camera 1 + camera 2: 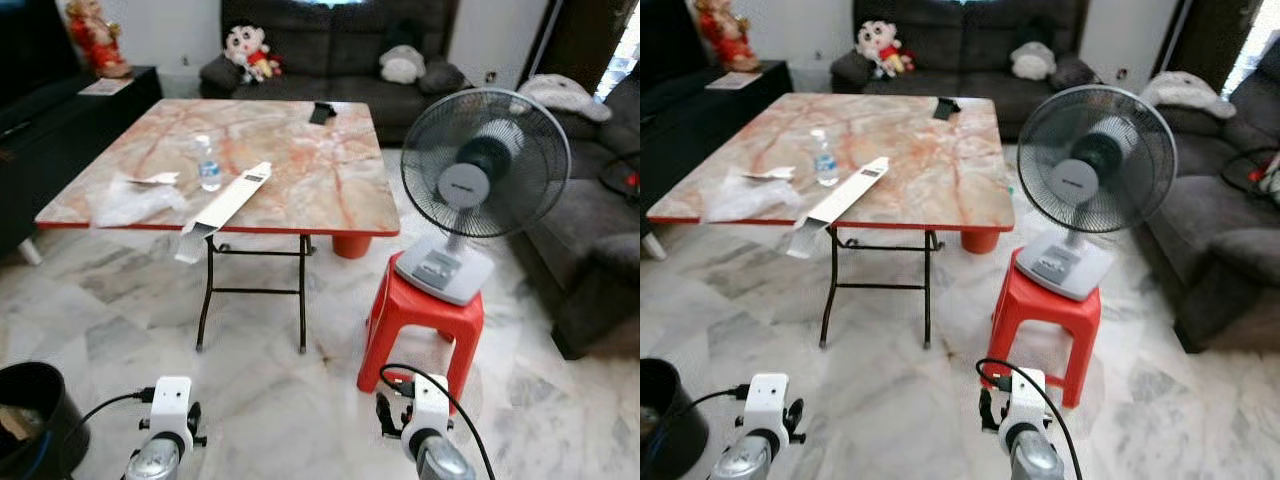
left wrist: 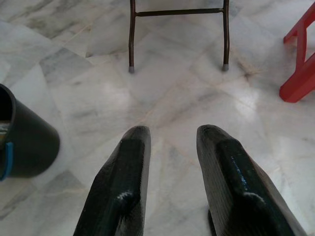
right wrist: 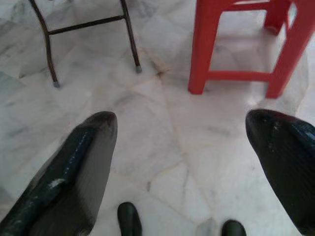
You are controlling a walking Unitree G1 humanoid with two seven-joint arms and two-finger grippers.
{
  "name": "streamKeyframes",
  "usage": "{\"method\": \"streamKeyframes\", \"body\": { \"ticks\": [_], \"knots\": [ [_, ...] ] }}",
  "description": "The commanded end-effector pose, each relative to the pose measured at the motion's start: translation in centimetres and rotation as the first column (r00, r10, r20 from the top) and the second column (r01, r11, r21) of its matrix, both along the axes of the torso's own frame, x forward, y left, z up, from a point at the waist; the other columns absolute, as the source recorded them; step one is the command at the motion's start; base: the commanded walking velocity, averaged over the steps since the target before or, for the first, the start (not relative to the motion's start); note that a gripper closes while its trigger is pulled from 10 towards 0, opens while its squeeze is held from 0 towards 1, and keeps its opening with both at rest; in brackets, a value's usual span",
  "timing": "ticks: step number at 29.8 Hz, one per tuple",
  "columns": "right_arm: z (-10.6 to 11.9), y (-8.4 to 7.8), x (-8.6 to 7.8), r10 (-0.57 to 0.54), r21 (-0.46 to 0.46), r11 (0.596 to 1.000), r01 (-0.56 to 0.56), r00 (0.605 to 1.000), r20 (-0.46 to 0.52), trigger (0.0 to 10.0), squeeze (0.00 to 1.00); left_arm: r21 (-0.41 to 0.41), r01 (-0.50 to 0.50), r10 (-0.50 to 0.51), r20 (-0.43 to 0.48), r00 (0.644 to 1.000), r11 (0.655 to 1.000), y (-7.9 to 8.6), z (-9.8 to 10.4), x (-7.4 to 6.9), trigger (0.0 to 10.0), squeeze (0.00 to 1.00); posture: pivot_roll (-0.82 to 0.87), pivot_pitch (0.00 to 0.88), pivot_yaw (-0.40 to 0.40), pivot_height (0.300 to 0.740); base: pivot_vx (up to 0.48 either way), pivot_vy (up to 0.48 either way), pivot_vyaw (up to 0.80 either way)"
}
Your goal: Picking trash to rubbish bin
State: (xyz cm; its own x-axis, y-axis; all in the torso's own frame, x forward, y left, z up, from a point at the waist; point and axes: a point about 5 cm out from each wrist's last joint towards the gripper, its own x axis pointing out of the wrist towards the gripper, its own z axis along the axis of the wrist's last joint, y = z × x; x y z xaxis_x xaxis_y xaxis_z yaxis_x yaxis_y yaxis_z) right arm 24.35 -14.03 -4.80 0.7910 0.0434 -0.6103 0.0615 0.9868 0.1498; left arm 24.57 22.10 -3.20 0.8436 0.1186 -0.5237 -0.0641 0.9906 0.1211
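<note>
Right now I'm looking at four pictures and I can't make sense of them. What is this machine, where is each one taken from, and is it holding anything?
It is a walking humanoid robot with two silver arms, sent to put trash in a bin. The two wide pictures come from the two eyes of the camera on its head, looking forward and down. The other two come from cameras on its wrists, each looking along that arm's two black fingers.

Ahead stands a marble-patterned folding table. On it lie a clear plastic bag, a small water bottle, a long white box that overhangs the near edge, and a small dark object at the far side. A fan sits on a red stool. The black rubbish bin is on the floor by the robot's left side.

The left gripper and right gripper are both open over bare floor, holding nothing.
</note>
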Motion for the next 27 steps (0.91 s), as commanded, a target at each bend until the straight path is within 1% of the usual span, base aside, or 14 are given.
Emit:
{"method": "streamKeyframes", "body": {
  "ticks": [1, 5, 15, 27],
  "knots": [
    [0.4, 0.2, 0.6, -0.003, 0.015, 1.0, 0.003, 1.0, 0.02, 10.0, 0.0, 0.0, -0.016, 0.016, 0.005, 1.0, 1.0, 0.5, 0.0, -0.1, 10.0, 0.0, 0.0, 0.0, 0.017, 0.74, 0.0, 0.382, -0.4],
    [0.5, 0.3, 0.7, 0.001, 0.02, 1.0, -0.001, 1.0, 0.026, 10.0, 0.0, 0.002, -0.013, 0.013, 0.005, 1.0, 1.0, 0.5, 0.0, -0.2, 10.0, 0.0, 0.0, 0.0, 0.018, 0.74, 0.0, 0.36, -0.78],
    [0.8, 0.5, 1.0, 0.002, 0.022, 1.0, -0.003, 0.999, 0.048, 10.0, 0.0, 0.005, -0.005, 0.005, 0.009, 1.0, 1.0, 0.6, 0.1, -0.1, 10.0, 0.0, 0.0, 0.0, 0.024, 0.74, 0.0, 0.357, 0.0],
    [1.5, 0.7, 1.8, 0.013, 0.028, 0.999, -0.015, 0.996, 0.092, 10.0, 0.0, 0.012, 0.014, -0.015, 0.063, 0.998, 1.0, 0.6, 1.2, 1.1, 10.0, 0.0, 0.0, 0.0, 0.03, 0.74, 0.0, 0.357, 0.0]
  ]
}}
